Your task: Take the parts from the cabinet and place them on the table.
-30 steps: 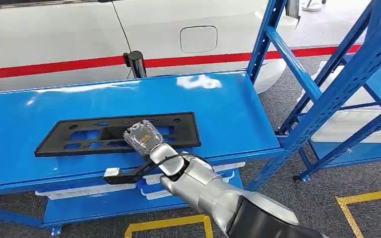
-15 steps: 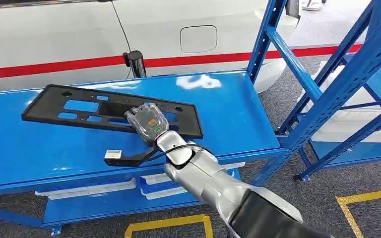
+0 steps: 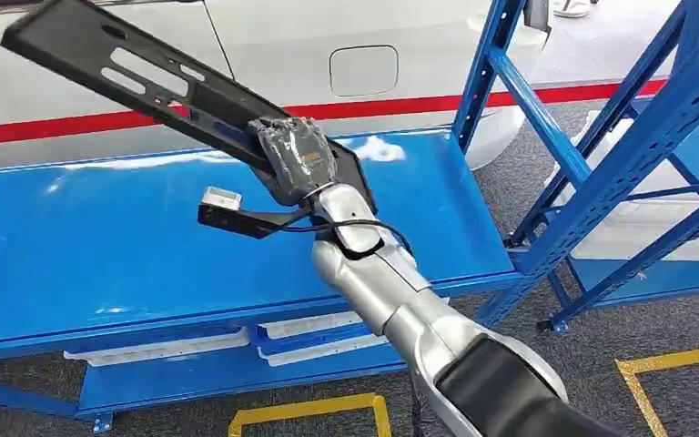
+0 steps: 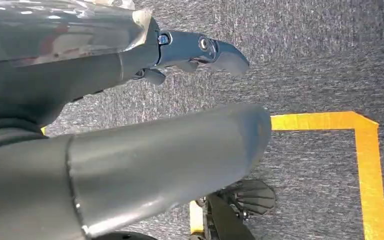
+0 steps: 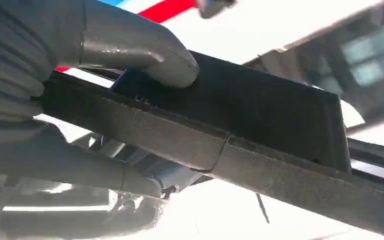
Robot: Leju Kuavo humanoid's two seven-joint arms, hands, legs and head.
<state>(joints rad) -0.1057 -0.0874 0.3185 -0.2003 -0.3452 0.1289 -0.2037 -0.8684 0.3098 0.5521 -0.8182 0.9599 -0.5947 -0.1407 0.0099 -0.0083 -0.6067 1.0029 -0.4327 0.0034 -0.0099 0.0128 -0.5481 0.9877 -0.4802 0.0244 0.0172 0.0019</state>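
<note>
Count, head view: one long black plastic panel (image 3: 146, 82), slotted, above the blue shelf deck (image 3: 100, 264). One blue shelf deck on top; one lower deck below it carrying two white flat trays (image 3: 159, 346). One white car body (image 3: 355, 55) behind the deck, with one red stripe (image 3: 73, 127) and one fuel-filler flap (image 3: 364, 71). Two yellow floor-tape corners (image 3: 305, 411) near the deck's foot.
</note>
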